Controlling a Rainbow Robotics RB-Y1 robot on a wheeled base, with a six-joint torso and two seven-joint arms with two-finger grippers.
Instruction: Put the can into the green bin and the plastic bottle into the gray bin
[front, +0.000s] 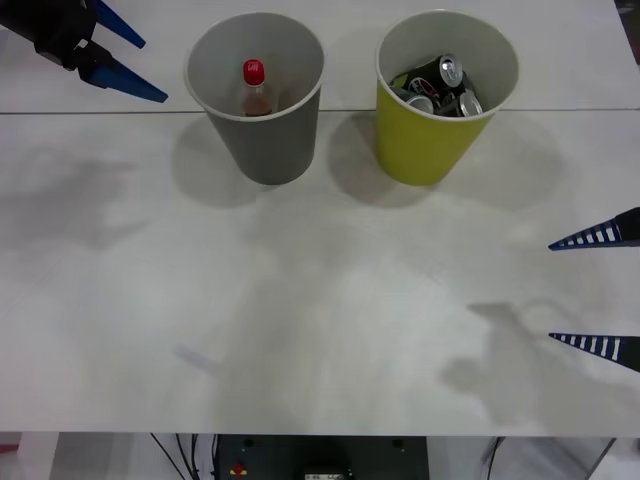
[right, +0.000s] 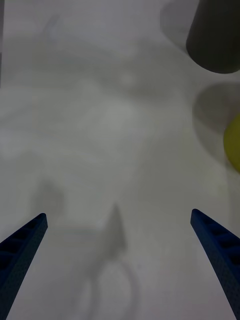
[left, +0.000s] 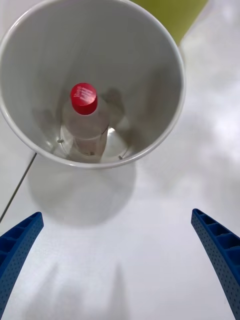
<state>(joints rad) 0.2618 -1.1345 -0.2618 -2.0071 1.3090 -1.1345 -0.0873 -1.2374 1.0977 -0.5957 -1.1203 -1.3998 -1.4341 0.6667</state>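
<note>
**Bottle in the gray bin, cans in the green bin, both grippers spread and empty**

Front view: on the white table (front: 320, 330) the gray bin (front: 262, 140) stands just beside the green bin (front: 432, 140), apart. The plastic bottle (front: 255, 90), red-capped, stands upright inside the gray one; cans (front: 440, 85) lie in the green one. The left gripper (front: 118, 62) hovers at the far left, fingers parted; the right gripper (front: 595, 290) sits at the right edge, fingers wide.

Right wrist view: bare tabletop between spread blue fingers (right: 22, 250); both bins' walls show beyond.

Left wrist view: the bottle's clear body with red cap, seen down inside the gray bin beyond the parted fingers (left: 220, 250).
</note>
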